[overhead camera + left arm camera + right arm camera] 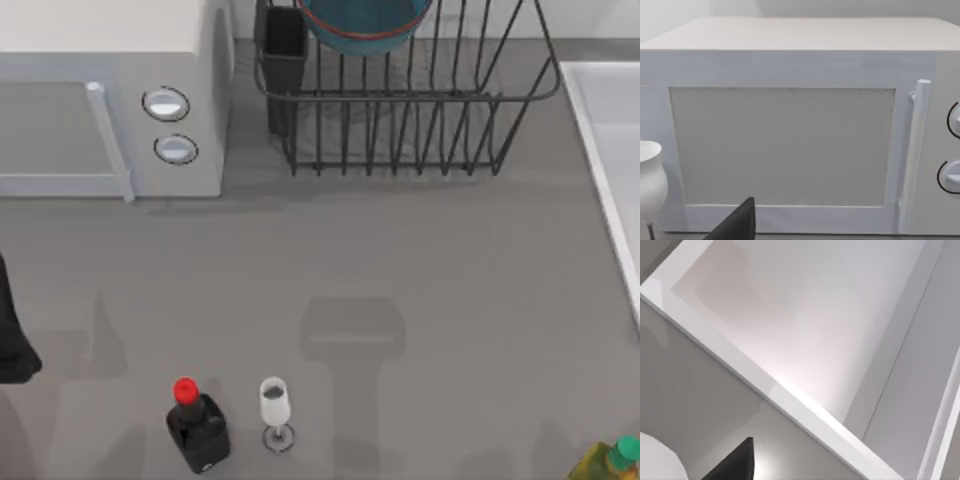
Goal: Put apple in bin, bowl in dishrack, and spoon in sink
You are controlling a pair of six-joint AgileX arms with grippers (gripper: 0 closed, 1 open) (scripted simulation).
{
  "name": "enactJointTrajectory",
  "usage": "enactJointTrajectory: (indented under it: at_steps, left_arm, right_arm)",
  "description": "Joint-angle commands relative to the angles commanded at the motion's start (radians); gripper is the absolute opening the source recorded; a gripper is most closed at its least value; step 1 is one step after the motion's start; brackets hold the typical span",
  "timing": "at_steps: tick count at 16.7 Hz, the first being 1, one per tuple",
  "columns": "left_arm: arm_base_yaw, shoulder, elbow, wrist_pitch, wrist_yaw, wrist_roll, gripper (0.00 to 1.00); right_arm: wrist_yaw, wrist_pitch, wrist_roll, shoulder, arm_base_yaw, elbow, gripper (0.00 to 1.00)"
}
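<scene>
From above, a grey surface [400,260] fills the frame. At the top centre stands the large black wire dishrack [410,110] of thin upright bars, with a dark rectangular utensil cup [284,45] at its left corner. The wide, round, glossy blue bowl with a thin reddish-brown rim [365,22] sits inside the rack, cut off by the upper edge of the frame. In the upper left is a white box-shaped microwave [110,100] with two round knobs. Along the right edge runs the pale whitish-grey sink [610,140] with its light raised rim. Near the bottom, left of centre, a dark bottle with a red cap [195,425] stands just beside a small white stemmed glass [274,410]. A yellow-green bottle with a green cap [610,462] pokes in at the lower right corner.

My left arm [12,335] appears as a dark shape at the left edge. Its wrist camera faces the microwave door; my right wrist camera looks down at the sink's rim and basin. I cannot tell how far either set of fingers is open, or whether they hold anything.
</scene>
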Motion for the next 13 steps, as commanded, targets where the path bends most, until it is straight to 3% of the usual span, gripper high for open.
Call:
enactJointTrajectory:
  at_steps: [3,10,13]
  left_arm:
    - [0.0,0.0,0.0,0.0,0.0,0.0,1.0]
    - [0.0,0.0,0.0,0.0,0.0,0.0,1.0]
    - [0.0,0.0,0.0,0.0,0.0,0.0,1.0]
  right_arm:
    - [0.003,-0.12,-0.178,0.156,-0.066,0.083,1.0]
    - [0.008,-0.365,-0.755,0.508,-0.236,0.351,1.0]
    - [0.021,-0.467,-0.917,0.647,-0.292,0.435,1.0]
